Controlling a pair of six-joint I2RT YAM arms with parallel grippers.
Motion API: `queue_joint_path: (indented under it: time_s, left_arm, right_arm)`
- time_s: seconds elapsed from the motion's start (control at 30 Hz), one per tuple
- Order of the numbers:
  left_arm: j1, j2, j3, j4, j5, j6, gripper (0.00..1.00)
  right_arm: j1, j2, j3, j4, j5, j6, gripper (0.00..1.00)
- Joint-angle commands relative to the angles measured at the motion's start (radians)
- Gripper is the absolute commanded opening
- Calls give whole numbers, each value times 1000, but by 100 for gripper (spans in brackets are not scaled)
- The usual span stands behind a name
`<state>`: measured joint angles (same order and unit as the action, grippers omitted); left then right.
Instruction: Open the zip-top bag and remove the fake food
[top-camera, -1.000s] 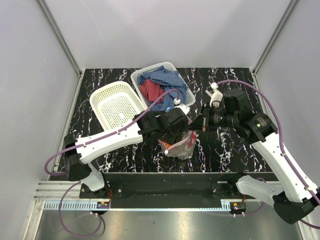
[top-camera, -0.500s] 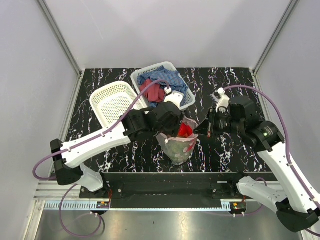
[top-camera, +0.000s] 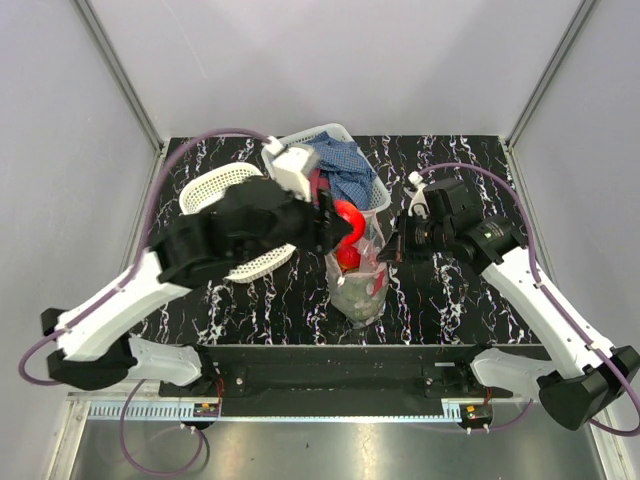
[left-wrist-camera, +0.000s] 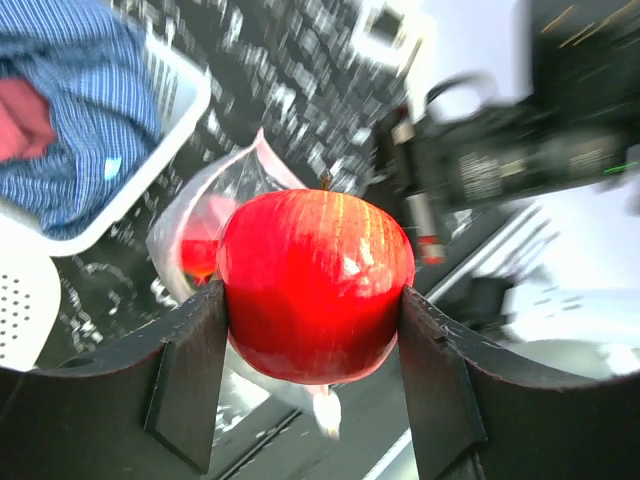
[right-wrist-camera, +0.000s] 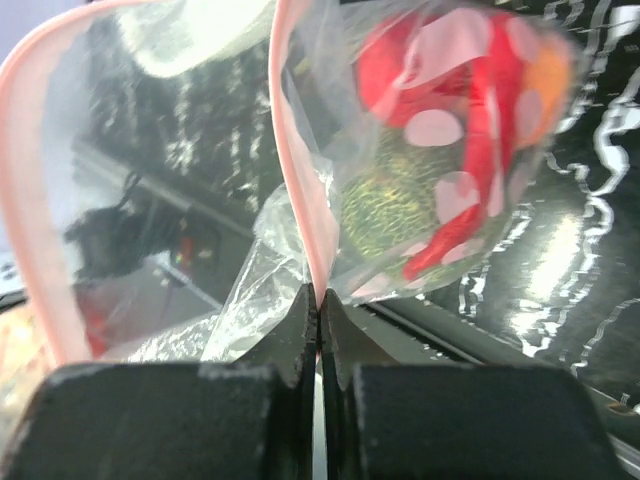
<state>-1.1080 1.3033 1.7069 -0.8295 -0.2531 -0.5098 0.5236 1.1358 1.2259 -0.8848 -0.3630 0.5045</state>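
Note:
My left gripper is shut on a red apple, held in the air above the open mouth of the zip-top bag; the apple also shows in the top view. The clear dotted bag stands on the table with its mouth open. My right gripper is shut on the bag's pink rim and shows in the top view at the bag's right side. Inside the bag are a red fruit, a red chili pepper, an orange-peach fruit and a greenish piece.
A white basket of blue and red cloths stands behind the bag. An empty white perforated basket lies at the left, partly under my left arm. The black marbled table has a front edge just below the bag.
My left gripper has risen out of the bag with the red apple and the arm has swung up and left. The right gripper stays clamped on the bag's rim, holding it up.

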Motion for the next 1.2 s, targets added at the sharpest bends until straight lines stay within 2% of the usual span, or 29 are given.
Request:
queue_joint_path:
  time_s: [0.0, 0.2, 0.3, 0.33, 0.43, 0.5, 0.53, 0.6, 0.73, 0.83, 1.0, 1.17]
  left_arm:
    - [17, -134, 37, 66, -18, -62, 0]
    - [75, -236, 19, 43, -165, 8, 0]
    - [210, -222, 17, -11, -180, 31, 0]
    - [308, -214, 8, -29, -161, 34, 0]
    - [477, -168, -79, -48, -134, -2, 0]
    - [537, -138, -139, -31, -132, -19, 0]
    - [600, -100, -201, -8, -130, -30, 0]
    - [654, -64, -269, 41, -89, -45, 0]
    - [784, 37, -388, 241, -23, -53, 0]
    - [819, 141, -405, 315, -53, -18, 0]
    - [875, 365, -317, 332, -40, -15, 0]
    - [899, 511, -244, 374, -41, -6, 0]
  right_arm:
    - [0, 11, 46, -20, 137, -4, 0]
    - [-2, 38, 92, -108, 251, 3, 0]
    - [-2, 24, 116, -129, 262, -24, 0]
    - [-2, 16, 118, -131, 263, -41, 0]
    - [-2, -11, 115, -143, 266, -81, 0]
    - [-1, -18, 122, -161, 260, -92, 0]
    - [0, -18, 127, -180, 253, -101, 0]
    - [-2, -28, 130, -184, 236, -107, 0]
    - [-2, -21, 150, -183, 226, -118, 0]
    - [-2, -8, 182, -181, 200, -103, 0]
    - [-2, 9, 208, -190, 118, -58, 0]
    - [-2, -10, 204, -201, 87, -37, 0]
